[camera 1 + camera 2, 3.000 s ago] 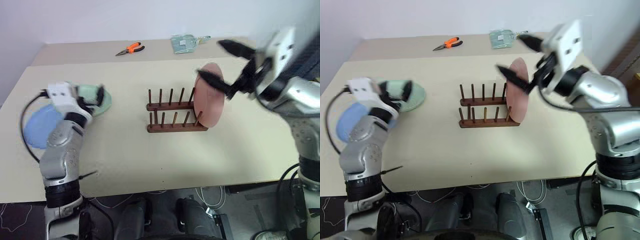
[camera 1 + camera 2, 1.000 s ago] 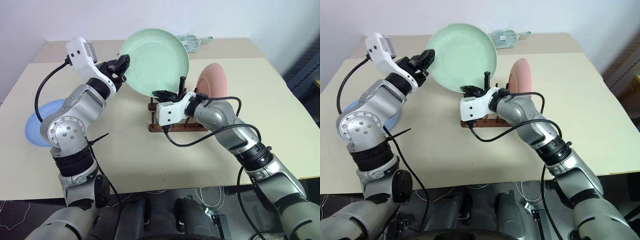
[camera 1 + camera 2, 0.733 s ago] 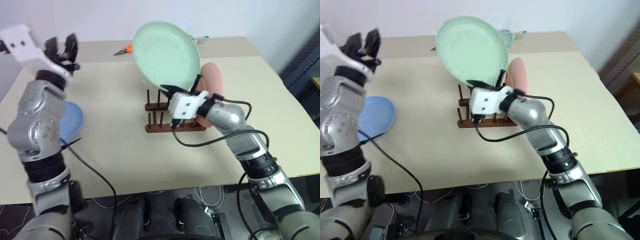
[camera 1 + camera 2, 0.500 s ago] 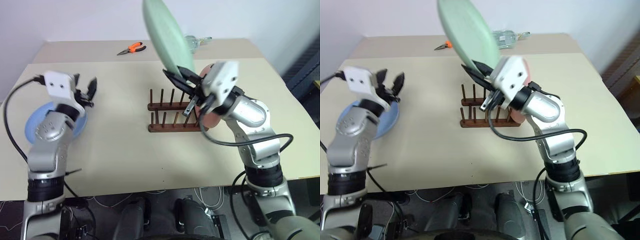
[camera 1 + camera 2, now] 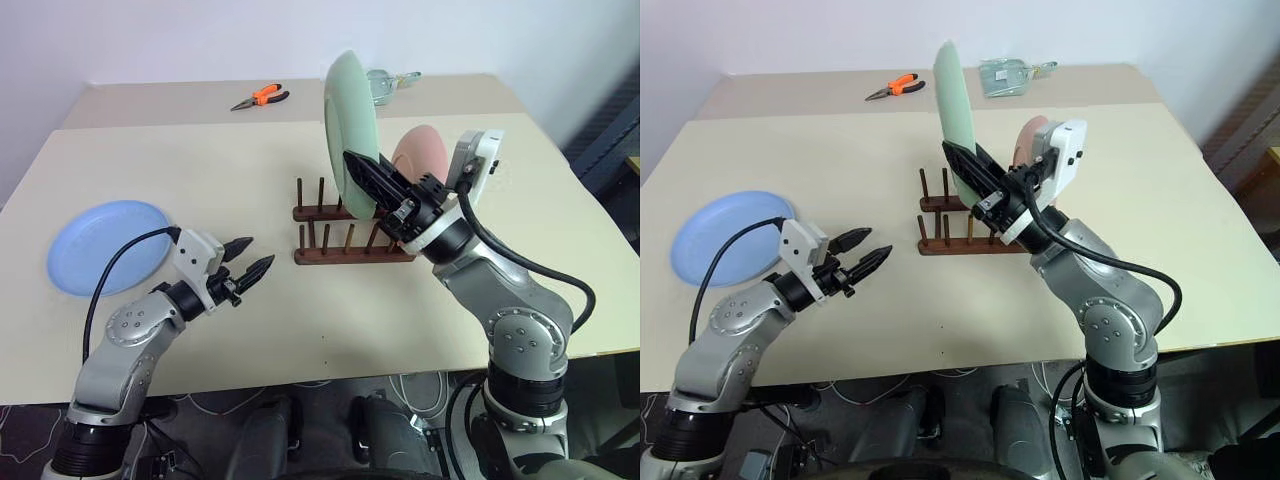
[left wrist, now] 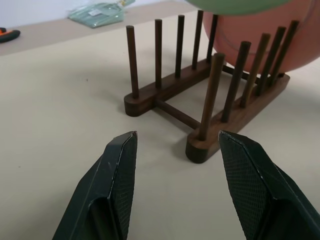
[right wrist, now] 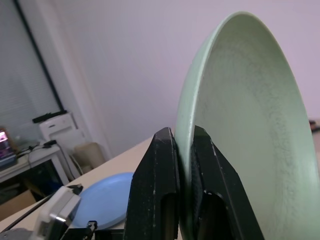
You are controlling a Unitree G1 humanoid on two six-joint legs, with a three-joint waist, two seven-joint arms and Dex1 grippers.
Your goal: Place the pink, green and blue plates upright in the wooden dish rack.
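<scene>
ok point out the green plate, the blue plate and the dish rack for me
green plate (image 5: pixel 346 105), left eye view, on its upper back face
blue plate (image 5: pixel 105 243), left eye view, on its flat centre
dish rack (image 6: pixel 172 112), left wrist view, on the crossbar between the base bars

mint plate (image 5: pixel 347 115), pink plate (image 5: pixel 420 155), blue plate (image 5: pixel 105 245)
</scene>
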